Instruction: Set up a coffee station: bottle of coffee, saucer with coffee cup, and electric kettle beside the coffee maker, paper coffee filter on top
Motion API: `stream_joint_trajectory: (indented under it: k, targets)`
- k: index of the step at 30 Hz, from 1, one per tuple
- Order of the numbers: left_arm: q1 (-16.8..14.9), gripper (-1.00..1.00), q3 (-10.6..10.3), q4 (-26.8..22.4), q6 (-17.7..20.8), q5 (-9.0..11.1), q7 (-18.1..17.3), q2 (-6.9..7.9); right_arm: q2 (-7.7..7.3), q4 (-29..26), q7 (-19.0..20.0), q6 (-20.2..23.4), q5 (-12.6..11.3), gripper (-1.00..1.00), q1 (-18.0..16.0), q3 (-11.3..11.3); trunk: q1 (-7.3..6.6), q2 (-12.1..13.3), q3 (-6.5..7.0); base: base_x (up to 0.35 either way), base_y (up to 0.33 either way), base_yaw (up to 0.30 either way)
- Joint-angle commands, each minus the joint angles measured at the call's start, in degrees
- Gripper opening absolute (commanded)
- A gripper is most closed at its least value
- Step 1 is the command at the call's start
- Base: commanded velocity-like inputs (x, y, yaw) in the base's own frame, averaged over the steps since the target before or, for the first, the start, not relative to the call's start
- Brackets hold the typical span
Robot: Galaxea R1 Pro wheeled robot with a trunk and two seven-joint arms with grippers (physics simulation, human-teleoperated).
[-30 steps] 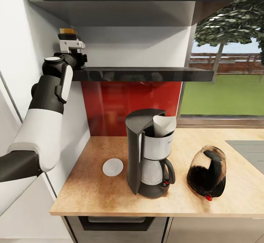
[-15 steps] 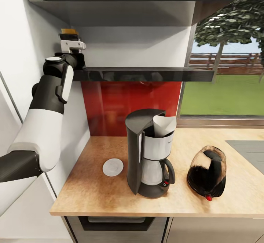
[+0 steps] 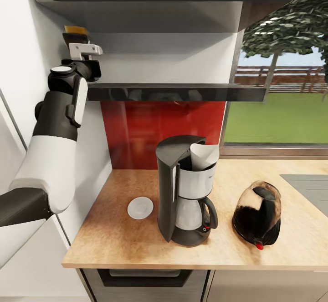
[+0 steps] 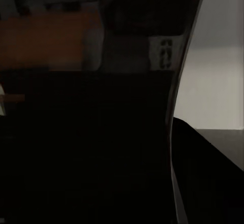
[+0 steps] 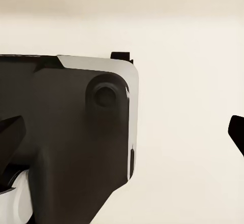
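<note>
Left claw (image 3: 81, 50) clenched on bottle of coffee (image 3: 74, 30), held just above left end of kitchen shelf (image 3: 177, 92). Advice: clear shelf edge fully, keep bottle upright, lower to bench (image 3: 118, 242) beside coffee maker (image 3: 184, 190), avoiding saucer (image 3: 140, 208).

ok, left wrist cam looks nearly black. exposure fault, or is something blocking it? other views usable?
Left wrist view: not a fault by the look of it; the bottle sits right against the lens, dark, orange cap and pale label just readable, bright wall beside it. Head view: evenly lit, sharp, reflections on the shelf front. Right wrist view: clear, well exposed, a dark robot part against a pale wall.
</note>
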Motion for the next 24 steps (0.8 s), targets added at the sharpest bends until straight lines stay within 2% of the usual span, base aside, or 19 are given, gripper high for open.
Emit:
stream_joint_trajectory:
  k: [1,24]
  targets:
    - [-0.1,-1.00,0.0,-0.1,0.4,-0.6,-0.2,-0.03,-0.03,0.0,0.2,0.1,-0.6,1.00,0.0,0.5,0.03,-0.1,-0.12,0.000,0.000,0.000]
    - [-0.1,-1.00,-0.8,-0.4,0.7,-0.5,-0.3,-0.20,0.13,-0.1,0.3,0.1,-0.6,1.00,0.0,0.4,0.03,-0.1,-0.12,0.000,0.000,0.000]
